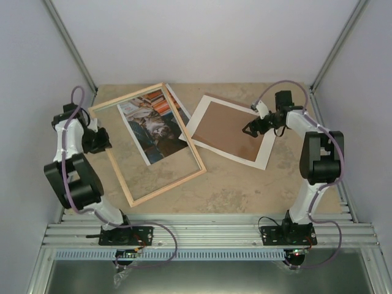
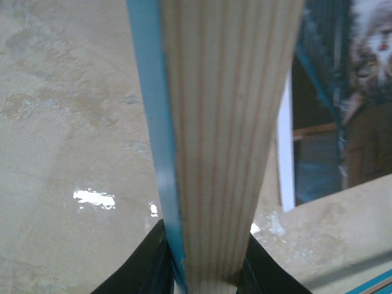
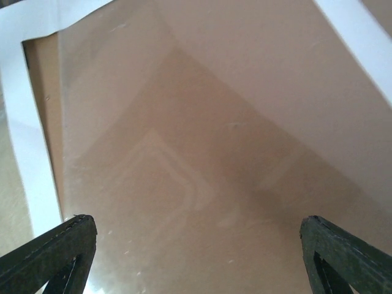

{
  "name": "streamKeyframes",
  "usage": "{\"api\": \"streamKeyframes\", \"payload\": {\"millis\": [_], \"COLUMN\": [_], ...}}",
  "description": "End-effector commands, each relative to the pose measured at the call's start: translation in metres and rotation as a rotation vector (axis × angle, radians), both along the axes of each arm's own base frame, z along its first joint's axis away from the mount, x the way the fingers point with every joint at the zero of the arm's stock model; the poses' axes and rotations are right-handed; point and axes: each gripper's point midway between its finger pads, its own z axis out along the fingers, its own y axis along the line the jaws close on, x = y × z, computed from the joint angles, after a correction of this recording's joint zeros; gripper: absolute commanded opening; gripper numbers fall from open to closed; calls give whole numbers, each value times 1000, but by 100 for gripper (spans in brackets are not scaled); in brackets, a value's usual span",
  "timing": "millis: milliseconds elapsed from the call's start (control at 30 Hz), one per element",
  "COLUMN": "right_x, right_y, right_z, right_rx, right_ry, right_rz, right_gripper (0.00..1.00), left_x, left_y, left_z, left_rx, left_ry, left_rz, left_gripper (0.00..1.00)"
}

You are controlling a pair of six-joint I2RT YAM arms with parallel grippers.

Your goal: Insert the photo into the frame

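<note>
The frame [image 1: 167, 188] is held up off the table, wood-back up, at left centre, turned at an angle. The photo [image 1: 153, 125], a cat with orange-red books, lies under its upper half and sticks out past the top-right rail. My left gripper [image 1: 105, 144] is shut on the frame's left rail. In the left wrist view the wood rail with its turquoise edge [image 2: 226, 122] runs up from between the jaws of the left gripper [image 2: 205, 269], and the photo [image 2: 367, 92] shows at the right. My right gripper [image 1: 248, 130] is open and empty, low over the brown backing board [image 1: 226, 128].
The brown board [image 3: 214, 122] lies under the white mat board [image 1: 266, 153] at right centre; the mat's white border [image 3: 30, 153] shows in the right wrist view, and the board looks glossy. My right gripper [image 3: 196, 245] is spread wide there. Grey walls enclose the stone-patterned table [image 1: 245, 190].
</note>
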Motion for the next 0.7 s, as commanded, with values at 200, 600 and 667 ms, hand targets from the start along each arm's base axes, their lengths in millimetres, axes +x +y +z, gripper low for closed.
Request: {"api": "streamKeyframes", "payload": {"millis": [200,600,667], "right_x": [43,51,48], "right_y": [-23,-66,-69], "right_z": [-16,-2,-4], "right_rx": [-26,70,86], "right_ry": [79,85,103], "right_rz": [-83,-230,-246], "right_gripper": [91,91,90], "left_x": [18,32,36], "left_y": [61,62,47], "left_z": [-44,-94,-103], "left_rx": [-50,17,7], "left_ry": [120,239,260], "left_rz": [-17,-32,-51], "left_gripper": [0,0,0]}}
